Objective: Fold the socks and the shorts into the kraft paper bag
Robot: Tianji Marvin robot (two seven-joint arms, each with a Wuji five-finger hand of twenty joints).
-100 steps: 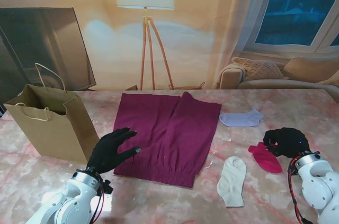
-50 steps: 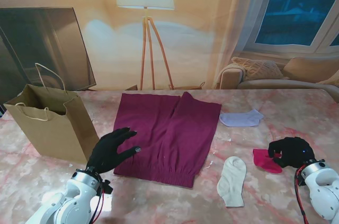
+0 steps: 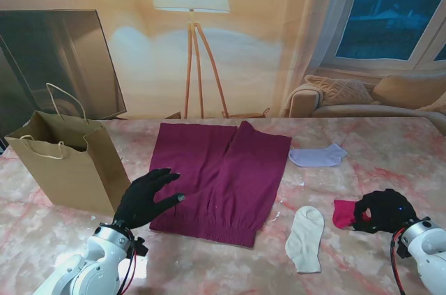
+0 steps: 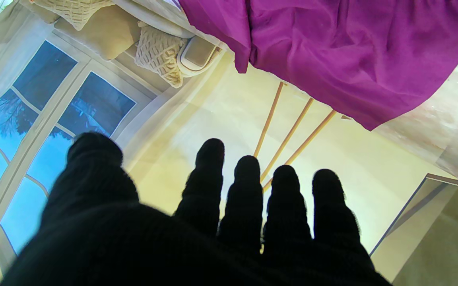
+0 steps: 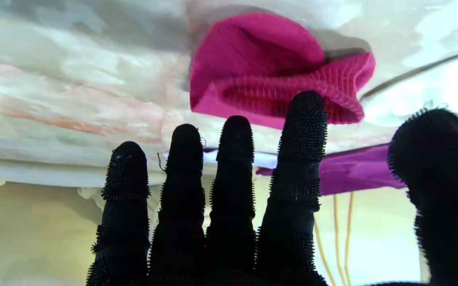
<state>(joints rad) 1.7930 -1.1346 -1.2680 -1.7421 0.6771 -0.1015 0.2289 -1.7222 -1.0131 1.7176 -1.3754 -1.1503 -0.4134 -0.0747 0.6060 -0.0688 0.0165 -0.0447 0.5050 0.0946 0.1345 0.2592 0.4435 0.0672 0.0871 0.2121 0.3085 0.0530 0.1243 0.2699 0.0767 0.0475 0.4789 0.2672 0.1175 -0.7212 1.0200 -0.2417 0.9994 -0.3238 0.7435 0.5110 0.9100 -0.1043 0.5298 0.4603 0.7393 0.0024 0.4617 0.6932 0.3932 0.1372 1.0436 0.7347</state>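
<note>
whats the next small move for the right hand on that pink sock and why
Probably press the fold flat. The right hand sits on the pink sock, fingers extended rather than gripping, and the right wrist view shows the sock doubled over with its upper layer bulging open. The left hand rests open at the shorts' edge, so it seems to be waiting.

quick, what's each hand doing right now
Left hand: open, fingers spread at the shorts' edge.
Right hand: open over the pink sock, no grip.
</note>
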